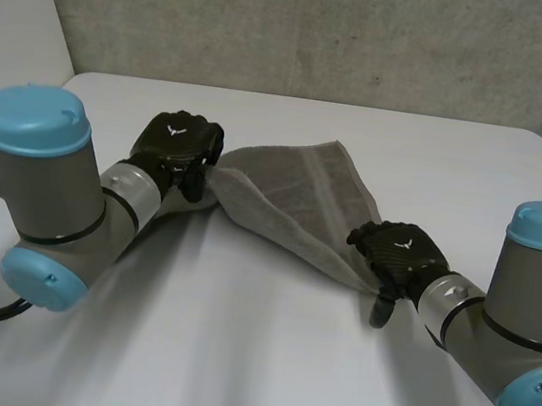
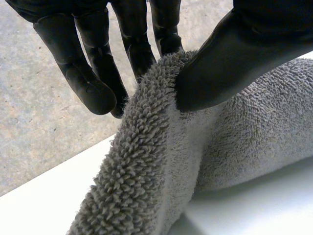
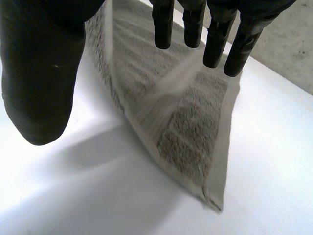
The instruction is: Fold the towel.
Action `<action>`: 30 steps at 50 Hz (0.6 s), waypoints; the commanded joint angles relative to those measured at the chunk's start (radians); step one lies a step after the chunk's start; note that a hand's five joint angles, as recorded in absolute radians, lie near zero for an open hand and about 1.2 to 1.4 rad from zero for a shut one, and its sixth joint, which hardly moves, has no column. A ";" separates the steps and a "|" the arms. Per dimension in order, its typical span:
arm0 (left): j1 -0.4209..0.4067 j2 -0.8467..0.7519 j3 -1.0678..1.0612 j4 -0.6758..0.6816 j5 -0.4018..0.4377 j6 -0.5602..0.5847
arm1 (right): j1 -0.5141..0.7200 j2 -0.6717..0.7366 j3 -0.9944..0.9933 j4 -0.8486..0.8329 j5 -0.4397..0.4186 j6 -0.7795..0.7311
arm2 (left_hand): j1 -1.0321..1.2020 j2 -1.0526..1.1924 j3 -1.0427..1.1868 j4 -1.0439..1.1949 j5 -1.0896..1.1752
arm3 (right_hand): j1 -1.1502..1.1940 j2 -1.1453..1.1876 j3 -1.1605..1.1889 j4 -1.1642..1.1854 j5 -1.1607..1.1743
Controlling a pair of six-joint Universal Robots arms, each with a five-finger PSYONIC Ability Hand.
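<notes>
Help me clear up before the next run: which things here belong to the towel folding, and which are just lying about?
In the job:
towel, lifted between the hands
left hand, pinching one end
right hand, at the other end

Not in the job:
white table beneath
grey wall behind

One towel (image 1: pixel 293 191) is showing, with one bench (image 1: pixel 229 359) lying under it. Two hands are showing, the left hand (image 1: pixel 173 149) and the right hand (image 1: pixel 400 254), and two arms are carrying them, the left arm (image 1: pixel 42 181) and the right arm (image 1: pixel 520 299).
</notes>
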 commanded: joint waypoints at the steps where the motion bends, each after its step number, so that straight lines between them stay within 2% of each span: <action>1: 0.006 -0.013 0.029 -0.041 -0.002 -0.043 | -0.016 -0.001 0.012 -0.022 0.005 0.002 | -0.128 -0.252 -0.217 -0.186 -0.388 | 0.057 0.058 0.063 0.044 0.059; 20: 0.029 -0.013 0.036 -0.044 -0.028 -0.069 | -0.004 0.122 -0.082 -0.054 0.022 0.019 | -0.128 -0.252 -0.217 -0.186 -0.388 | 0.192 0.193 0.198 0.179 0.194; 28: 0.030 -0.014 0.037 -0.045 -0.031 -0.077 | -0.004 0.131 -0.110 -0.056 0.031 0.022 | -0.128 -0.252 -0.217 -0.186 -0.388 | 0.339 0.340 0.345 0.326 0.341; 30: 0.030 -0.014 0.036 -0.045 -0.031 -0.078 | -0.002 0.150 -0.129 -0.054 0.042 0.022 | -0.128 -0.252 -0.217 -0.186 -0.388 | 0.441 0.442 0.447 0.428 0.443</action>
